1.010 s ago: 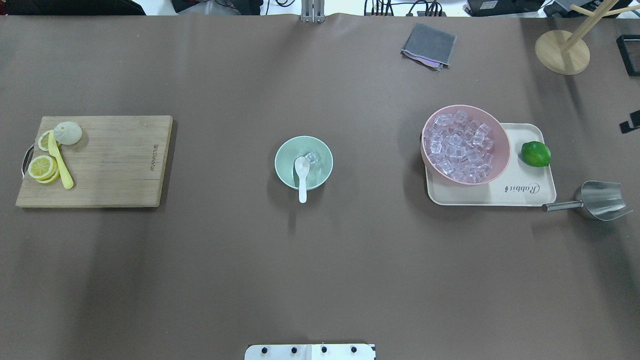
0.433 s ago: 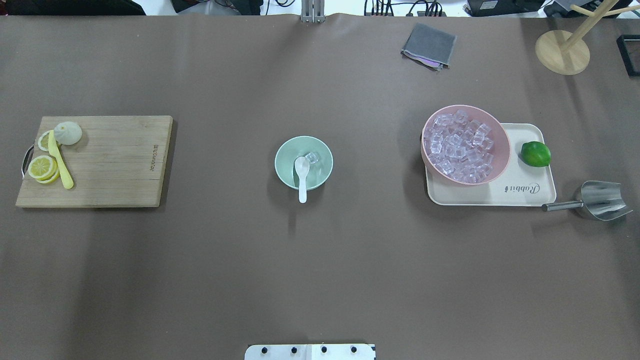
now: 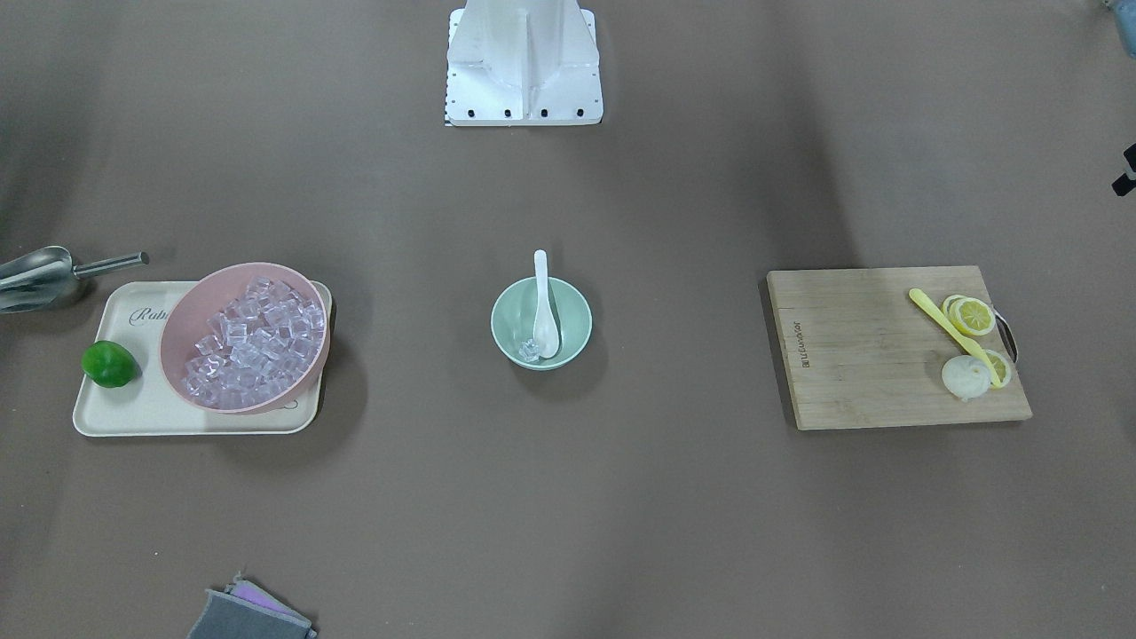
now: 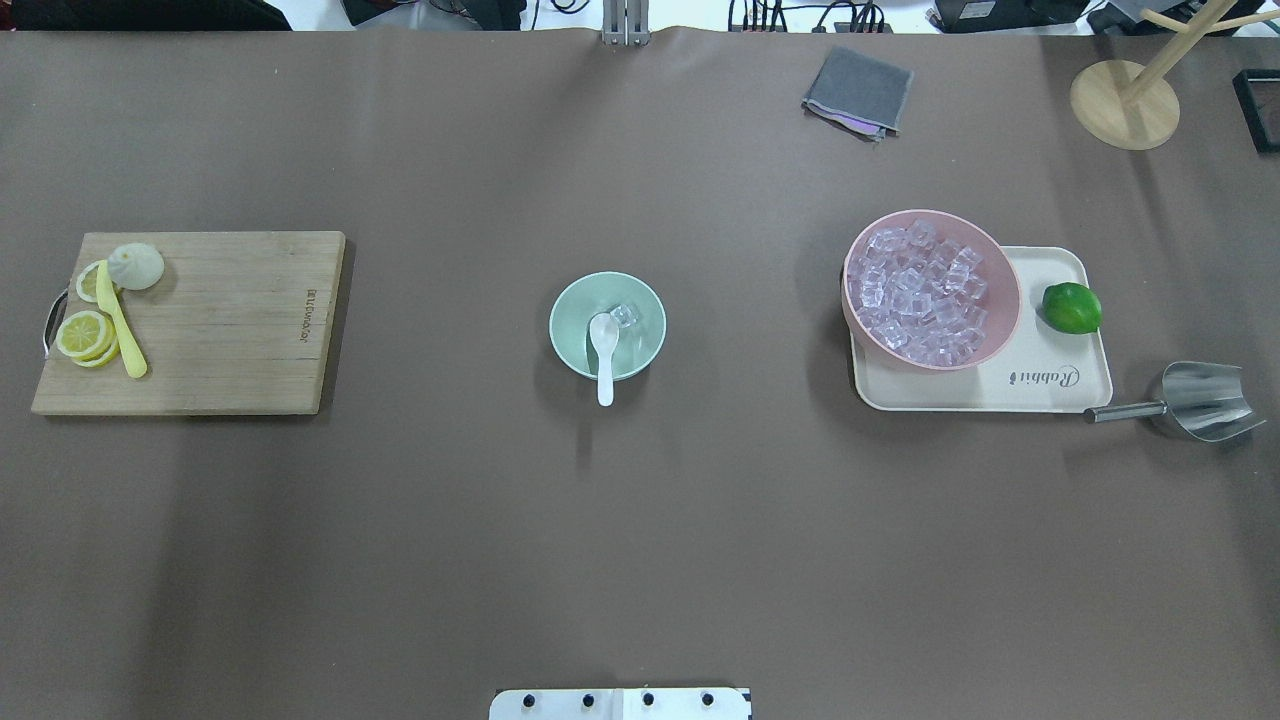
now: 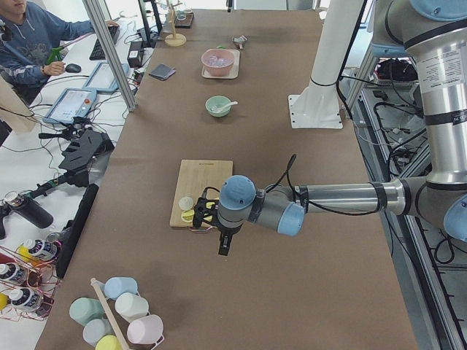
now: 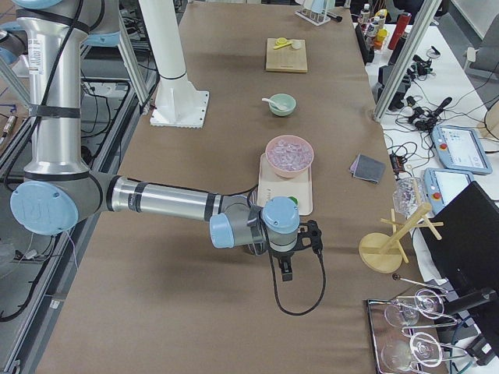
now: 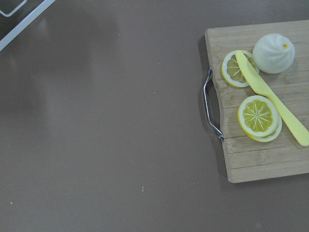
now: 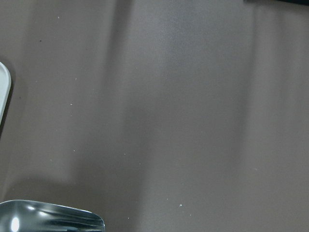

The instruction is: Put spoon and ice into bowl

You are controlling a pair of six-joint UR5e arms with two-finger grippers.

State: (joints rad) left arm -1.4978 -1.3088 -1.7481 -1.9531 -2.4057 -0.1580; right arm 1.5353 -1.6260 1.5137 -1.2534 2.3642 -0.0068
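The mint-green bowl stands at the table's middle and also shows in the front view. The white spoon lies with its scoop inside the bowl and its handle over the near rim. One clear ice cube sits in the bowl beside the scoop. My left gripper hangs near the cutting board's outer end. My right gripper hangs beyond the tray's end. Both show only in the side views, and both are open.
A pink bowl full of ice cubes sits on a cream tray with a lime. A metal scoop lies right of it. A cutting board with lemon slices and a yellow knife lies left. A grey cloth lies at the back.
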